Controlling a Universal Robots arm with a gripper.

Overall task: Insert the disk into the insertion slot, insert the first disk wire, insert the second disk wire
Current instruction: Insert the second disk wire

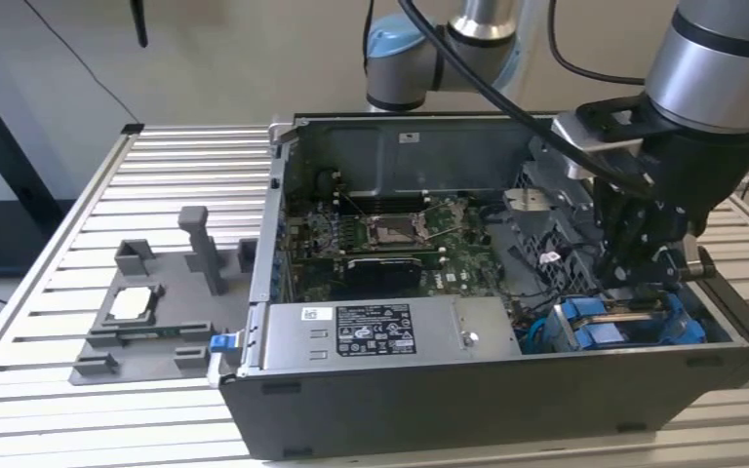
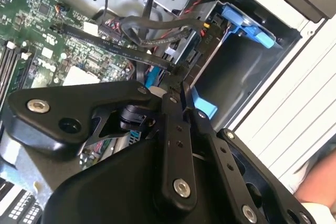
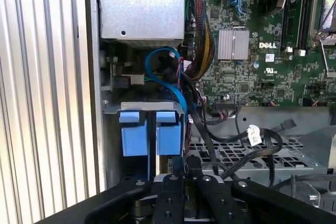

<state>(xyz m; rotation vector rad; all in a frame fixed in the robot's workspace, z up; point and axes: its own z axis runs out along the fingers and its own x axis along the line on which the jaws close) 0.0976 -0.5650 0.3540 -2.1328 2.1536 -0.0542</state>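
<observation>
Tool (image 1: 638,278) lowered into the open computer case (image 1: 479,409) at the exterior view's right, black fingers (image 2: 181,103) drawn together; whether pinching a thin black wire (image 2: 121,51), cannot tell. Directly beneath the tips, the disk (image 1: 622,322) in its blue carrier, seated in the insertion slot (image 2: 236,72) at the lower right of the exterior view. Long axis unclear. Silver power-supply box (image 1: 374,336) alongside, toward frame centre.
</observation>
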